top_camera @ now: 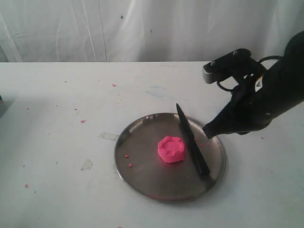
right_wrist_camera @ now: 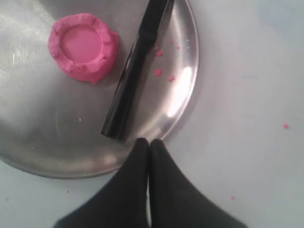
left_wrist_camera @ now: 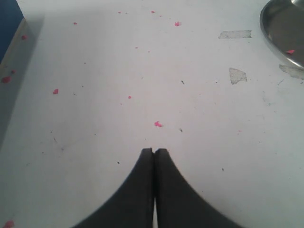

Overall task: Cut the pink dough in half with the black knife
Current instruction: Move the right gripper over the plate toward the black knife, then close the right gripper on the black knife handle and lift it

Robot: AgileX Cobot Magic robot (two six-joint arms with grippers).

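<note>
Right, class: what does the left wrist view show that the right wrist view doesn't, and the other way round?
Only the left wrist view: the shut left hand, pale tape-like patches on the white table and a blue edge. Only the right wrist view: the round bright pink dough lump, the slim black knife beside it, the shut right hand. Both: the round steel plate, that table, tiny pink crumbs.

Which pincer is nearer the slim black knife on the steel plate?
Right. The right pincer hangs shut beside the handle of the slim black knife, at the rim of the round steel plate. The left pincer is shut over the white table, off the plate.
</note>
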